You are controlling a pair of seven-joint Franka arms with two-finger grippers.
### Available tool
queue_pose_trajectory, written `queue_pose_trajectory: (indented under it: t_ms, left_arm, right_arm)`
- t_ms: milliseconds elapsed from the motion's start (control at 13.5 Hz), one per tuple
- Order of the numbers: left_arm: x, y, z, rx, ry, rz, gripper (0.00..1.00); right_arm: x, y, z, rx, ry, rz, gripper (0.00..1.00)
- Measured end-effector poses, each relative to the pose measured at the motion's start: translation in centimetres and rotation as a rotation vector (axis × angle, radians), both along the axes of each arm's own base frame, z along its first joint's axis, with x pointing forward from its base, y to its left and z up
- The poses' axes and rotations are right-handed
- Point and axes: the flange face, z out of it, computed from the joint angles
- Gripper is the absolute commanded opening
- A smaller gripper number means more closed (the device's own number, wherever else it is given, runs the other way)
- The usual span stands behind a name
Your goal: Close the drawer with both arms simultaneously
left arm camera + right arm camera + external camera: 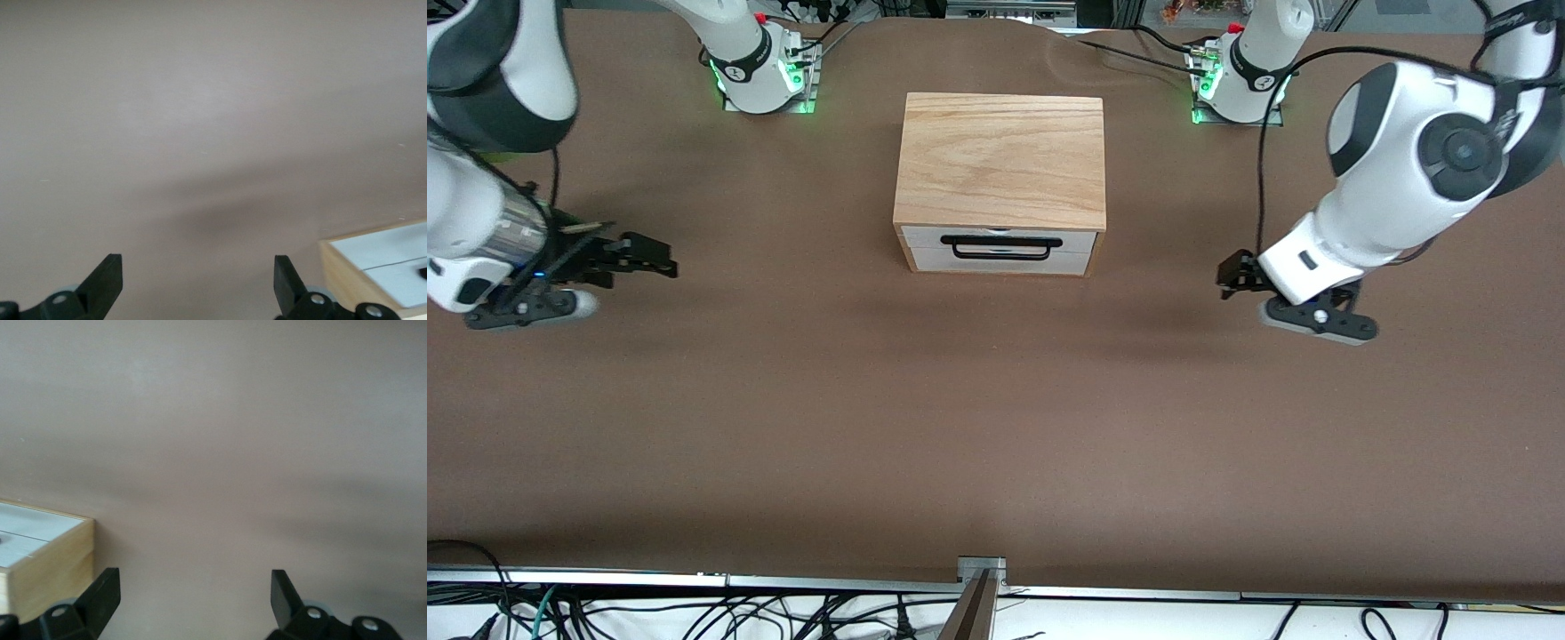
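From the front, the one drawer (1000,250) is sitting nearly flush in its oak box (1002,160) mid-surface, so little pushing looks left. Two arms are flanking it. In the left wrist view, the left pincer (198,280) is gaping empty. In the right wrist view, the right pincer (195,595) is likewise spread wide.
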Motion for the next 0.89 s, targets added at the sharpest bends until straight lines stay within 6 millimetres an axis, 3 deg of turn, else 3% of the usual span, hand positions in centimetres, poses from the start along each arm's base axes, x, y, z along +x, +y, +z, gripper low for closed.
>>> queue_pose_trajectory:
  t_ms: [148, 369, 664, 886]
  left_arm:
    - [-0.5, 2.3, 2.8, 0.012, 0.0, 0.008, 1.0]
    - [-1.1, 5.3, 5.9, 0.02, 0.025, 0.033, 1.0]
    - [-1.1, 9.8, 7.5, 0.039, 0.009, 0.049, 1.0]
    - [-1.2, 11.0, 8.6, 0.038, -0.01, 0.061, 1.0]
  right_arm:
    - [-0.2, -1.5, 1.0, 0.001, -0.018, -0.007, 1.0]
    - [-1.4, -2.1, 3.4, -0.025, -0.036, -0.007, 1.0]
    - [-4.4, -0.2, 7.1, -0.082, -0.044, -0.039, 1.0]
    - [-5.6, 0.2, 8.1, -0.085, -0.046, -0.03, 1.0]
